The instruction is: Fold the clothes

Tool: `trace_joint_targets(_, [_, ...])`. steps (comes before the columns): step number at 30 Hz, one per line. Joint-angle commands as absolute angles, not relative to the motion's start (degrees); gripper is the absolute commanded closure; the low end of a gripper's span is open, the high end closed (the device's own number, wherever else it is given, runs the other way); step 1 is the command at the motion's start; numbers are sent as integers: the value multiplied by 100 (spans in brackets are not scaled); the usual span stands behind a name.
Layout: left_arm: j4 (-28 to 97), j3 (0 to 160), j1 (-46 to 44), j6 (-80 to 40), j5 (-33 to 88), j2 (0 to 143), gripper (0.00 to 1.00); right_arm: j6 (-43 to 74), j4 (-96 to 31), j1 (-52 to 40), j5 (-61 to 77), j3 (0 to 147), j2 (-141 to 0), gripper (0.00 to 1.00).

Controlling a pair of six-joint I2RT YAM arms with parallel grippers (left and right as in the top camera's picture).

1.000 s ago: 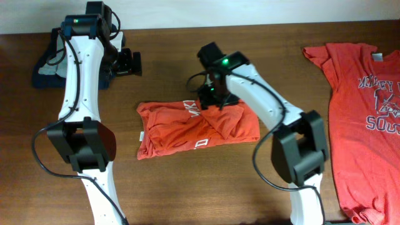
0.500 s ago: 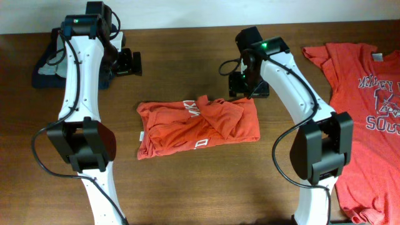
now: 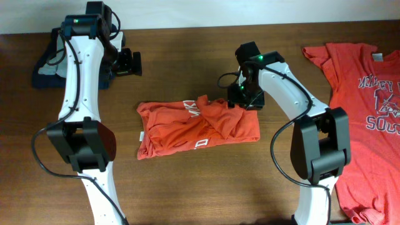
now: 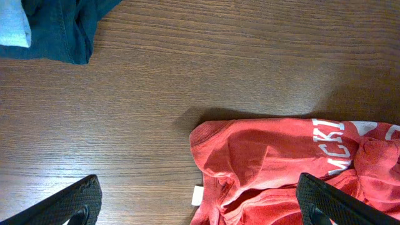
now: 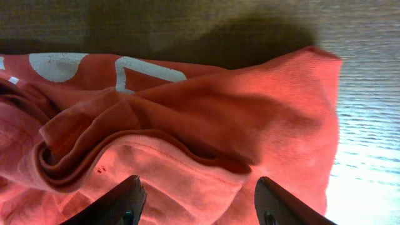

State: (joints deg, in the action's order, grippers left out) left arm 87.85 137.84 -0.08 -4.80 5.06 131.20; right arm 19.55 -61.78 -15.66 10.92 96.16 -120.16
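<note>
One of the clothes, an orange-red T-shirt [image 3: 197, 128] with white lettering, lies folded into a rough rectangle mid-table, with a rumpled flap on its right half. My right gripper [image 3: 242, 100] hovers at its far right edge. In the right wrist view the shirt [image 5: 187, 119] fills the frame and the right gripper [image 5: 197, 209] is open, jaws spread over wrinkled cloth. My left gripper [image 3: 129, 62] is wide open above the table at the back left. In the left wrist view the left gripper [image 4: 200, 209] frames the shirt's left end [image 4: 269, 159], holding nothing.
A second orange-red T-shirt [image 3: 369, 112] lies flat along the right edge, printed side up. A dark blue garment [image 3: 45, 67] is bunched at the back left corner, also seen in the left wrist view as blue cloth [image 4: 53, 25].
The right gripper lifted off the shirt's upper middle, swung back and right, then dropped to the shirt's far right edge with its jaws a little narrower. The left arm has not moved.
</note>
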Motion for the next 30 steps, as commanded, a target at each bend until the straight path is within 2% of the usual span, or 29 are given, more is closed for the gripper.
trace_joint_targets(1, [8790,13749,-10,-469,467,13058,1,2053,-6045,-1535,1334,9415,-11898,38])
trace_joint_targets(7, [8790,13749,-10,-471,464,13058,1,2307,-5645,-1535,1339,8952,-11898,40])
trace_joint_targets(15, [8790,13749,-10,-471,467,13058,1,2300,-5575,-1535,1485,8997,-11896,59])
trace_joint_targets(21, [8790,13749,-10,-471,467,13058,1,2296,-5854,-1564,1533,9266,-11874,62])
trace_joint_targets(27, [8790,13749,-10,-471,467,13058,1,2279,-5874,-1737,1747,9397,-11863,95])
trace_joint_targets(30, [8790,13749,-10,-469,467,13061,1,2279,-5872,-1922,1763,9400,-11863,96])
